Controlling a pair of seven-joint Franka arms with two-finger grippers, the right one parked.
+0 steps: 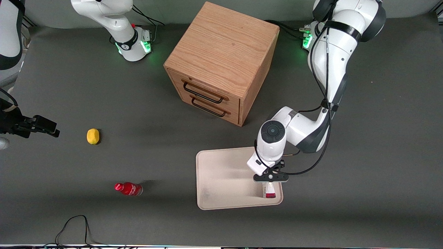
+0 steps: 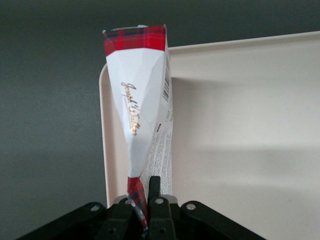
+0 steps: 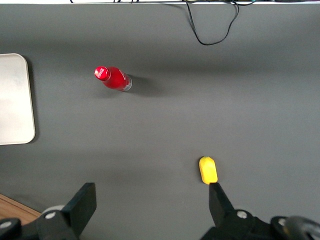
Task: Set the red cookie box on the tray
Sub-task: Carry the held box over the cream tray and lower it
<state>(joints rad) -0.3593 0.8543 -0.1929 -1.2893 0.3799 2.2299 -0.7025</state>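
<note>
Gripper (image 1: 269, 182) above the tray (image 1: 214, 183), red cookie box (image 1: 269, 191) beneath it at the tray's corner.

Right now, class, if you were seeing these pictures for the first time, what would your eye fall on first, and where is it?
First, the big wooden drawer cabinet mid-table, farther from the front camera than the tray. Next, the gripper over the tray's corner toward the working arm's end, shut on the red cookie box, which hangs above the tray's rim. A yellow lemon-like object and a small red bottle lie toward the parked arm's end.
</note>
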